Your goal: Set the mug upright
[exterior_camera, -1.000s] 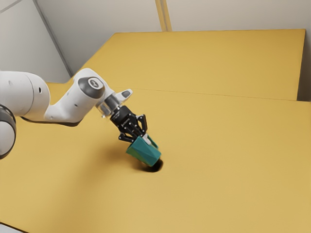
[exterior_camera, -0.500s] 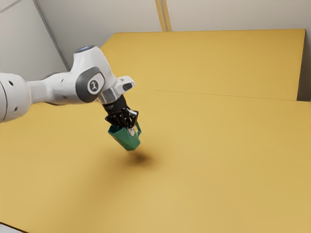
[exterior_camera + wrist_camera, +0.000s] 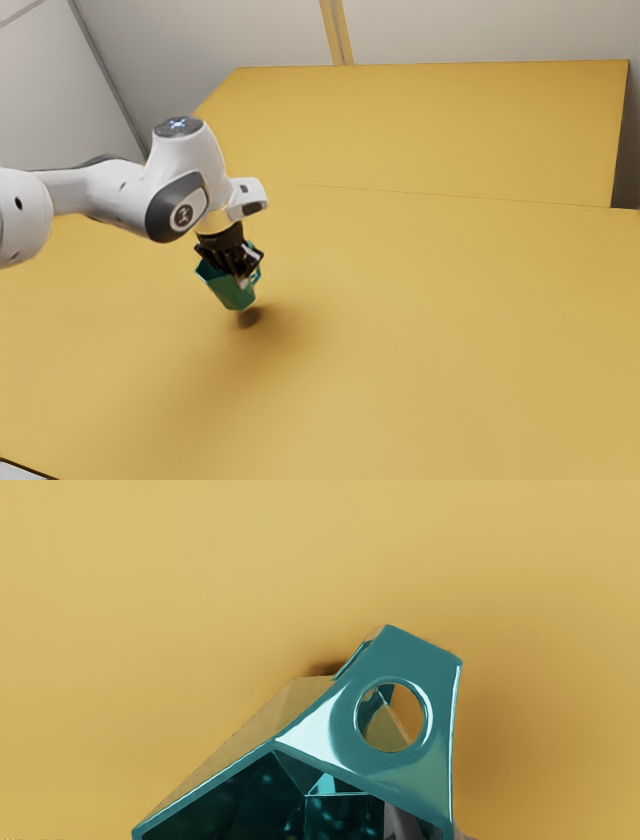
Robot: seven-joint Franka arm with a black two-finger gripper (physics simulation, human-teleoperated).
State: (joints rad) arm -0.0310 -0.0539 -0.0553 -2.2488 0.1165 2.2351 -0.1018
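In the exterior view my gripper [image 3: 243, 277] points down, shut on the wall of the teal mug [image 3: 229, 291]. The mug leans, its mouth up toward the exterior view's left and its base low, just above its shadow; whether the base touches the table cannot be told. From the wrist camera, the mug [image 3: 300, 725] shows its open mouth and its handle with a round hole. At the wall beside the handle is the gripper [image 3: 434, 830], one finger inside the mug and a sliver of the other outside.
The yellow table [image 3: 430, 330] extends around the mug on all sides. A raised yellow panel [image 3: 430, 130] stands behind it, with a grey wall [image 3: 480, 30] beyond.
My hand has carried the mug toward the exterior view's left and turned it closer to upright. Over the last half second it has come nearer its shadow.
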